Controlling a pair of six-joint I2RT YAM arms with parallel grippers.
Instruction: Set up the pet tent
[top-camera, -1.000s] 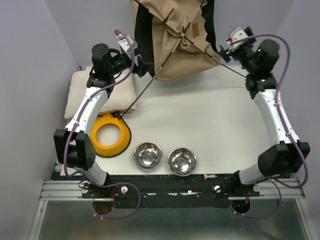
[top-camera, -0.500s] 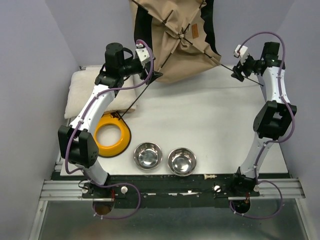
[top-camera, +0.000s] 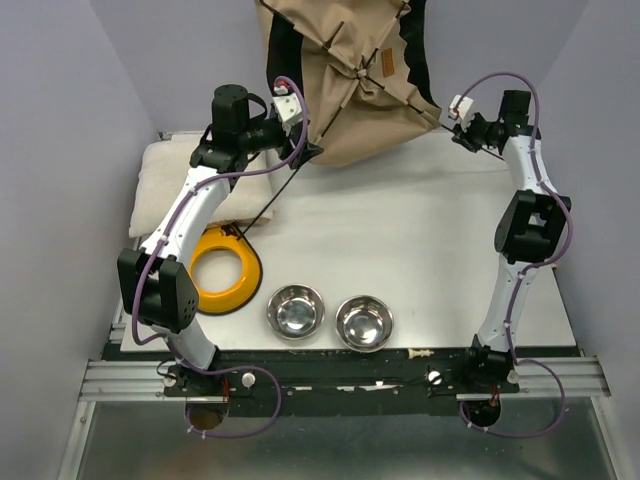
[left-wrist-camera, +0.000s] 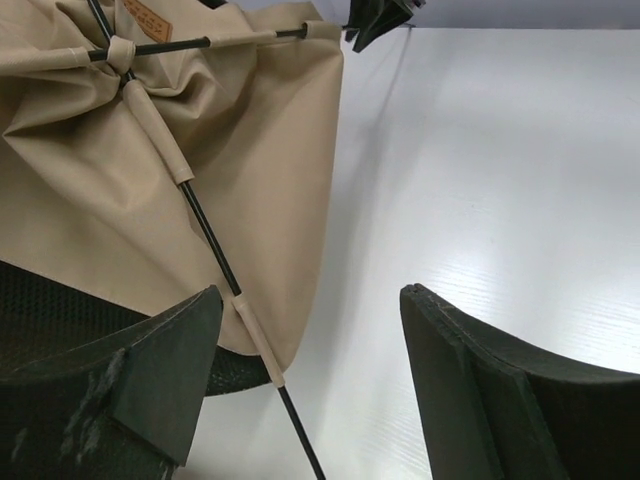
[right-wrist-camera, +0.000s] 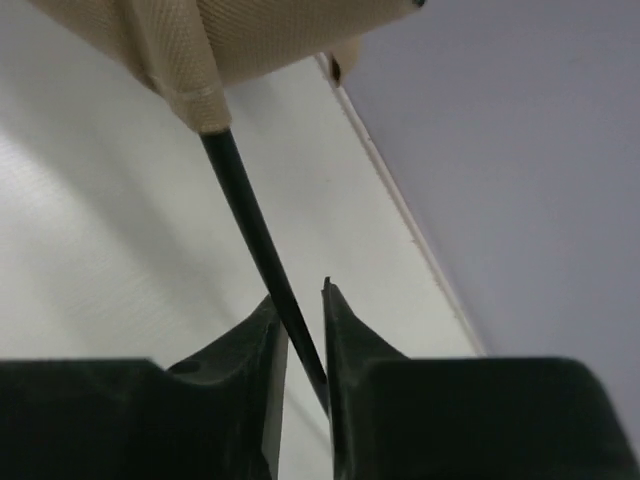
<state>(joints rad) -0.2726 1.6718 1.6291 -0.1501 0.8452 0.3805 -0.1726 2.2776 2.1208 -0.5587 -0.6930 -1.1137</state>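
Swinging inward, the right fingers (right-wrist-camera: 342, 322) are pinching the pet tent (top-camera: 350, 95) by its pole (right-wrist-camera: 248, 212); the left fingers (left-wrist-camera: 165, 350) are gaping wide beside its hem, steel bowls (top-camera: 296, 310) sitting close together.

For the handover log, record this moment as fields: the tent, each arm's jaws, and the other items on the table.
tent: pet tent, tan fabric on crossed black poles, at the far edge of the table
right jaws: shut on the right-hand pole
left jaws: open, the left-hand pole passing between them ungripped
left side: cream cushion, yellow ring
near side: steel bowls
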